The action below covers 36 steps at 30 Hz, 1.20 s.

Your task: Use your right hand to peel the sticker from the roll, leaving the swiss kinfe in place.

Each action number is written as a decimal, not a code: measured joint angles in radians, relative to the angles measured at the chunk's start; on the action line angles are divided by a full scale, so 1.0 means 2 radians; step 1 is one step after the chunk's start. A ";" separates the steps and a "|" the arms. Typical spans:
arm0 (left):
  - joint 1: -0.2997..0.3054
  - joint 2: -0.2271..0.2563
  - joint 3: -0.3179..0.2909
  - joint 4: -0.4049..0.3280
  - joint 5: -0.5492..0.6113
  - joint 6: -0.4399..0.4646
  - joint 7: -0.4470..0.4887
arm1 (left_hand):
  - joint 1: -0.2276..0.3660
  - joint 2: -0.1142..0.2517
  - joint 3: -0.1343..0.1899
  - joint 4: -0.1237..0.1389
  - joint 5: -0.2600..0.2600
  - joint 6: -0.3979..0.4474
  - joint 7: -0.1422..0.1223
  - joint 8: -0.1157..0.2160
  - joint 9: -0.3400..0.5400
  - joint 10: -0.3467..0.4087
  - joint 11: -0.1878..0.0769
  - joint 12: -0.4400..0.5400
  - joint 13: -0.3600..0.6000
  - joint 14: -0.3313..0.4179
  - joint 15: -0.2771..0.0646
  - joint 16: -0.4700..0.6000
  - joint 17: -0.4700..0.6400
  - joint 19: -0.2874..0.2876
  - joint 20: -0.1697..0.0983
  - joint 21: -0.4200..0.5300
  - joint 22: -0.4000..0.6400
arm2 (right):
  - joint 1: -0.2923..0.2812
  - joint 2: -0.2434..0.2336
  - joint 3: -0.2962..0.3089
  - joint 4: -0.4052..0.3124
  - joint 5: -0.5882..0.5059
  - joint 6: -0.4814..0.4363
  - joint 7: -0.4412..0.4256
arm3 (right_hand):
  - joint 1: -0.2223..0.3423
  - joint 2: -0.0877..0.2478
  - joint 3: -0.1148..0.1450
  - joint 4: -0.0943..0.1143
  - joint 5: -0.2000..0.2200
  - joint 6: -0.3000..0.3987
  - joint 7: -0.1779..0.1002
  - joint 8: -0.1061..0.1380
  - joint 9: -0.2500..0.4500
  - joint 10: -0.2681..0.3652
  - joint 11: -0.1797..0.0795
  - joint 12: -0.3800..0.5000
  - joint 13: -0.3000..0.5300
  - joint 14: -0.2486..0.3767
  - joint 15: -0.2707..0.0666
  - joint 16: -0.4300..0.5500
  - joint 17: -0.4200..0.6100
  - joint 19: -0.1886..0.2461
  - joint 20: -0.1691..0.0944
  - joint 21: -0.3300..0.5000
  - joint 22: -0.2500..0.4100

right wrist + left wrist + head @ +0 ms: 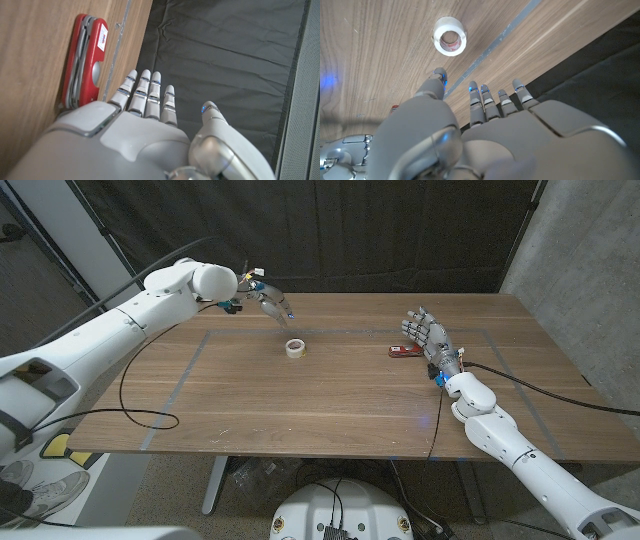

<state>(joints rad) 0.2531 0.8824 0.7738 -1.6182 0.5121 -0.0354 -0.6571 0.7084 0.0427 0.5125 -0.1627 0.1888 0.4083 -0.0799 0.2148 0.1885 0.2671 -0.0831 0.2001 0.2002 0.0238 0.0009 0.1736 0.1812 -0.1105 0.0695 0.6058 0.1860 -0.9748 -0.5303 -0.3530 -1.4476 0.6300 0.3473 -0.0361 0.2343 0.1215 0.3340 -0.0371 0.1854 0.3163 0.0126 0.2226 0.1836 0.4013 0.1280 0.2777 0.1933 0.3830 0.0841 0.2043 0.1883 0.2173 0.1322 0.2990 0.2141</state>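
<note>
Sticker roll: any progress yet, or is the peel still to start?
Nothing looks done. The sticker roll sits untouched mid-table, no sticker lifted that I can see. The right hand is open beside the red swiss knife, holding nothing. The left hand hovers open behind the roll. Left: move the right hand to the roll and peel, leaving the knife where it lies.

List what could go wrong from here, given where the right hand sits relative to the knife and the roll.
1. The right hand stands right beside the red Swiss knife, so reaching toward the sticker roll could nudge the knife.
2. The roll lies loose on the table; peeling one-handed may drag it.
3. The left hand hovers near the roll and could crowd the approach.
</note>
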 measured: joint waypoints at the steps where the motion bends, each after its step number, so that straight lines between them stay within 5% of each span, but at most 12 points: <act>1: 0.000 0.000 0.000 -0.001 0.008 -0.004 0.002 | 0.004 -0.004 -0.002 -0.002 0.000 -0.004 -0.006 -0.002 0.000 -0.007 0.000 -0.002 0.000 -0.008 0.002 0.000 0.000 -0.004 0.001 -0.003 0.000 | 0.000 0.000 0.000 0.000 0.000 0.000 0.000 | 0.000 0.000 0.000 0.000 0.000 0.000 0.000 0.000 0.000 0.000 0.000 0.000 0.000 0.000 0.000 0.000 0.000 0.000 0.000 0.000 0.000; 7: 0.002 0.001 0.001 -0.012 0.049 -0.026 0.015 | 0.023 -0.023 -0.009 -0.003 0.008 -0.017 -0.027 -0.006 0.002 -0.028 -0.031 -0.003 0.000 -0.023 0.012 0.004 0.001 -0.011 0.006 -0.010 0.000 | -0.003 0.000 0.002 0.000 -0.001 0.001 -0.004 | -0.002 0.002 0.000 0.000 0.000 0.000 0.000 0.000 0.000 0.000 0.000 0.000 0.000 0.000 0.000 0.000 0.000 0.002 -0.002 0.000 0.000; 13: 0.011 0.005 0.002 -0.026 0.067 -0.035 0.020 | 0.043 -0.043 -0.016 -0.005 0.017 -0.008 -0.039 -0.003 0.002 -0.019 -0.045 0.000 0.000 -0.027 0.008 0.006 0.001 -0.018 0.010 -0.017 0.000 | -0.004 0.001 0.002 0.000 -0.001 0.002 -0.008 | -0.002 0.002 0.002 0.002 0.000 0.000 0.000 0.000 0.000 0.000 0.000 0.000 0.000 0.000 0.000 0.000 0.000 0.002 -0.002 0.000 0.001; 28: 0.037 0.015 -0.012 -0.051 0.166 -0.081 0.067 | 0.081 -0.059 -0.027 -0.003 0.025 0.047 -0.044 0.018 0.009 -0.028 -0.047 0.000 0.001 -0.034 -0.001 0.006 0.001 -0.018 0.010 -0.022 0.000 | -0.021 -0.006 0.008 -0.020 -0.006 0.001 -0.022 | -0.004 0.000 0.004 0.000 0.000 0.005 0.000 0.000 0.000 0.000 0.000 0.000 0.000 0.000 0.000 0.000 0.000 0.005 0.001 0.000 0.001; 36: 0.051 0.017 -0.015 -0.052 0.203 -0.099 0.095 | 0.093 -0.064 -0.034 0.002 0.028 0.040 -0.064 0.016 0.009 -0.043 -0.044 -0.002 0.001 -0.040 -0.013 0.006 0.000 -0.009 0.011 -0.026 0.000 | -0.024 -0.006 0.008 -0.023 -0.006 0.000 -0.022 | -0.005 -0.001 0.004 0.000 0.000 0.005 0.000 0.000 0.002 0.000 0.000 0.000 0.000 0.000 0.000 0.000 0.000 0.005 0.001 0.000 0.001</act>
<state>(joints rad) 0.3545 0.9165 0.7433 -1.7226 0.9187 -0.2331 -0.4675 0.8941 -0.0855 0.4441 -0.1589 0.2442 0.4883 -0.2078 0.2471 0.2074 0.1815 -0.1717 0.1953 0.2025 -0.0571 -0.0257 0.1855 0.1812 -0.1295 0.0907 0.5535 0.1864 -1.0235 -0.5432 -0.3365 -1.4933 0.6182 0.3481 -0.0809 0.2248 0.1204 0.3423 -0.0371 0.1854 0.3270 0.0126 0.2226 0.1870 0.4012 0.1281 0.2777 0.1932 0.3829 0.0841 0.2043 0.1882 0.2264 0.1339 0.2990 0.2163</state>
